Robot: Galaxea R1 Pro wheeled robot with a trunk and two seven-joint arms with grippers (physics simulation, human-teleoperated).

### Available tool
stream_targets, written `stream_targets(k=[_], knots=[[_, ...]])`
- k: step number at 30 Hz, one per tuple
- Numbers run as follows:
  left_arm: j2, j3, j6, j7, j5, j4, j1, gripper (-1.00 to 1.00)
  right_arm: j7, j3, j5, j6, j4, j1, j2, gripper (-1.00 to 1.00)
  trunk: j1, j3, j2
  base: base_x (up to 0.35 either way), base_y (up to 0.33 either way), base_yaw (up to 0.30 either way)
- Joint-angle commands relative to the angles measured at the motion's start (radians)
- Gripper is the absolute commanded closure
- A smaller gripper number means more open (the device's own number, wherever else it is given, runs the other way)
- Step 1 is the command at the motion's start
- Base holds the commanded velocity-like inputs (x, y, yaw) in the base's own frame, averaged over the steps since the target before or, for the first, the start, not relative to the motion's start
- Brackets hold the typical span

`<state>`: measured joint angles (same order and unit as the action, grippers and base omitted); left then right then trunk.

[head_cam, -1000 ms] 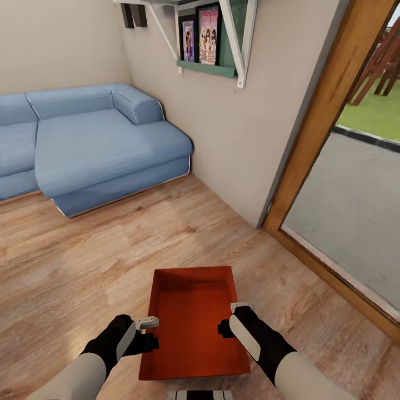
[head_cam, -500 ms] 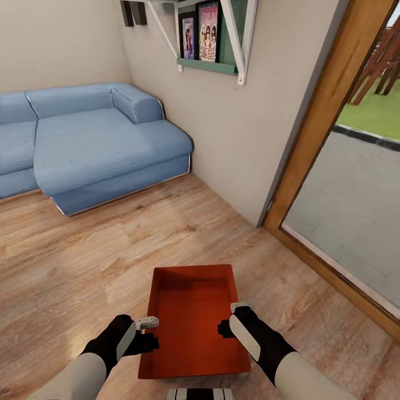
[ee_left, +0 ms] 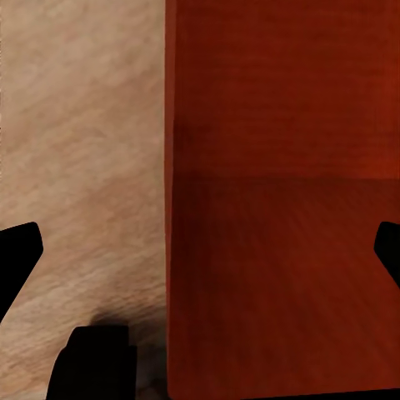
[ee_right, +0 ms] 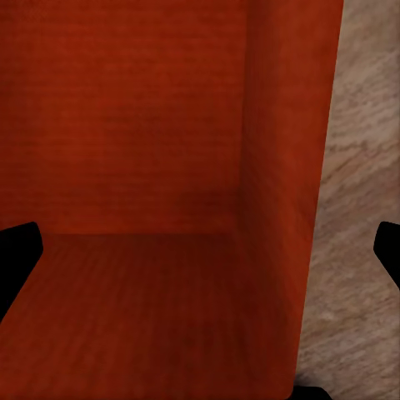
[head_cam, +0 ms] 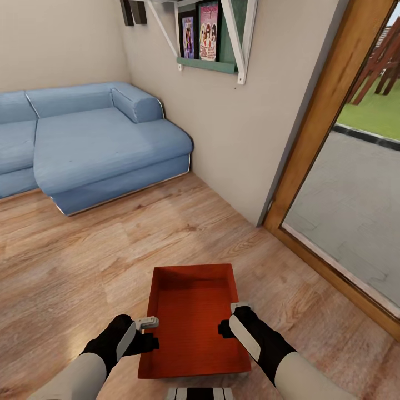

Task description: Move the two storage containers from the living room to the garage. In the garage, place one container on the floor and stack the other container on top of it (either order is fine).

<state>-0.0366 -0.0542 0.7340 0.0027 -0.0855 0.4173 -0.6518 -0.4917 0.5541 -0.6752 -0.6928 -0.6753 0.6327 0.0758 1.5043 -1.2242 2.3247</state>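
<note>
One storage container (head_cam: 193,319): orange-red, rectangular, open-topped, low straight walls, finely ribbed bottom, empty. It sits level and upright over the light wood plank flooring (head_cam: 83,266) of the living room, long axis pointing away from the robot, well apart from the sofa.

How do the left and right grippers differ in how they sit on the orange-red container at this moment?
The left gripper sits at the storage container's left wall, while the right gripper sits at its right wall. In the head view the right gripper reaches farther along the bin than the left gripper. In each wrist view the dark fingertips stand wide apart either side of a wall, so both look open, straddling the rim. The bin is over light wood flooring.
</note>
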Motion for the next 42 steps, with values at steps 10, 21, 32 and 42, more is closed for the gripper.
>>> stream_targets(k=[10, 21, 32, 42], knots=[[-0.001, -0.006, 0.005, 0.000, -0.003, 0.001, 0.000, -1.00, -0.010, 0.004, -0.010, -0.001, -0.001, 0.001, -0.001, -1.00, 0.000, -0.001, 0.000, 0.000, 0.000, 0.000], [-0.001, -0.006, 0.005, 0.001, -0.003, 0.001, 0.000, -1.00, -0.010, 0.003, -0.010, -0.001, 0.000, 0.001, -0.001, -1.00, 0.015, -0.013, 0.028, 0.000, 0.000, 0.000], [-0.001, -0.006, 0.005, 0.002, -0.003, 0.001, 0.000, -1.00, -0.010, 0.004, -0.008, -0.001, 0.002, 0.001, -0.073, -1.00, 0.015, -0.013, 0.028, 0.000, 0.000, 0.000], [-0.001, -0.006, 0.005, 0.002, -0.003, 0.001, 0.000, -1.00, -0.009, 0.006, -0.008, -0.001, 0.005, 0.001, -0.074, -1.00, 0.015, -0.013, 0.028, 0.000, 0.000, 0.000]])
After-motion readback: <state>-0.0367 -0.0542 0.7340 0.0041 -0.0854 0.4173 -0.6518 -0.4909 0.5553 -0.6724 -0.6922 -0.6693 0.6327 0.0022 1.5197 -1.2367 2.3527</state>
